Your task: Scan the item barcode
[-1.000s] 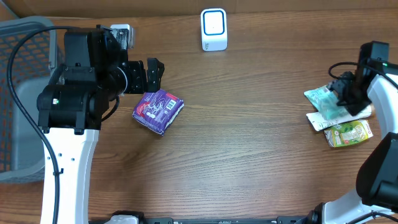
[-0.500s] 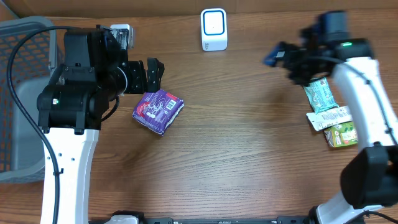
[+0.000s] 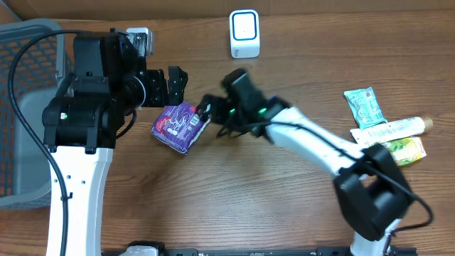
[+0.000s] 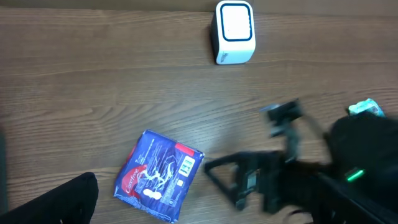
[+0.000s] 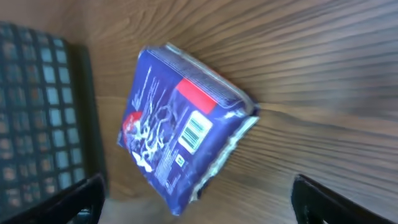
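One right end effector [image 3: 206, 117], moved across beside purple packet [image 3: 181, 126], jaws apart

Wood-grain table [image 3: 284, 199], seen from overhead. Left of centre, a purple packet [image 3: 180, 126] lies flat at a slant, printed face up, with a red panel and a small white barcode label showing. At top centre, near the far edge, a small white box [image 3: 244, 33] with a blue-rimmed face stands upright, well apart from the packet. Three items lie close together at the right: a green sachet [image 3: 363, 107] uppermost, a long white tube [image 3: 389, 131] below it, and a yellow-green pouch [image 3: 402, 149] just beneath. A grey mesh basket [image 3: 8, 71] occupies the far left; whether it rests on the table cannot be told.
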`<state>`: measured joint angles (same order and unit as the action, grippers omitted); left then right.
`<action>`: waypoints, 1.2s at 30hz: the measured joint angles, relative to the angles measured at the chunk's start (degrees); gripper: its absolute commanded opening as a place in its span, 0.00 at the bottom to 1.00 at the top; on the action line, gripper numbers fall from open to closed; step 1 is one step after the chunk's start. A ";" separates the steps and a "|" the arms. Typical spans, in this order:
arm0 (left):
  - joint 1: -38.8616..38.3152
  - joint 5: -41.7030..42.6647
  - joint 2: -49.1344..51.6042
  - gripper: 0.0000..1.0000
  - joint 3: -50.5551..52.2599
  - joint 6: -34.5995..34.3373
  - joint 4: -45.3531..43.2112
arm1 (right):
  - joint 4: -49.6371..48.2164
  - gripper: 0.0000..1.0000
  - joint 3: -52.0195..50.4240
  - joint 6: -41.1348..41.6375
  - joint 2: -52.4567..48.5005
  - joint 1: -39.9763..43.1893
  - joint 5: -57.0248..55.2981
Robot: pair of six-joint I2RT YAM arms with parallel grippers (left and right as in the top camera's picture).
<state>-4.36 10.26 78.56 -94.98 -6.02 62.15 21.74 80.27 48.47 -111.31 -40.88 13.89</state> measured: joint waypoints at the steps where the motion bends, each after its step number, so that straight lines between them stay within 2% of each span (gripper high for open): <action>1: 0.00 0.00 0.00 1.00 0.00 0.00 0.00 | -1.42 0.79 -0.02 0.66 -1.55 -1.95 -1.25; 8: 0.00 0.00 0.00 1.00 0.00 0.00 0.00 | -6.84 0.56 -0.15 4.66 -8.39 -7.50 -4.15; 14: 0.00 0.00 0.00 1.00 0.00 0.00 0.00 | -9.70 0.36 -0.15 5.46 -9.53 -9.01 -6.25; 16: 0.00 0.00 0.00 1.00 0.00 0.00 0.00 | -9.90 0.24 -0.15 5.77 -10.05 -9.11 -6.64; 19: 0.00 0.00 0.00 1.00 0.00 -0.02 0.00 | -10.14 0.18 -0.11 4.92 -10.32 -9.14 -6.69; 22: 0.00 0.00 0.00 1.00 0.00 0.00 0.00 | -7.96 0.19 0.63 0.22 -10.32 -8.94 -6.64; 25: 0.00 0.00 0.00 0.99 0.00 -0.02 0.00 | -0.85 0.19 3.04 -6.69 -9.94 -7.78 -5.53; 29: 0.00 0.00 0.00 0.99 0.00 0.00 0.00 | 14.62 0.20 7.74 -23.02 -9.53 -4.42 -0.96; 32: 0.00 0.00 0.00 1.00 0.00 0.00 0.00 | 26.23 0.22 10.49 -38.93 -9.51 -1.09 0.52; 34: 0.00 0.00 0.00 1.00 0.00 0.00 0.00 | 30.18 0.19 11.54 -47.98 -9.51 0.74 -0.04; 36: 0.00 0.00 0.00 0.99 0.00 -0.02 0.00 | 31.04 0.22 12.15 -54.73 -9.51 2.34 -3.02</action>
<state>-4.36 10.26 78.56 -94.98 -6.04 62.15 52.77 92.42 -6.26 -120.81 -38.54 10.87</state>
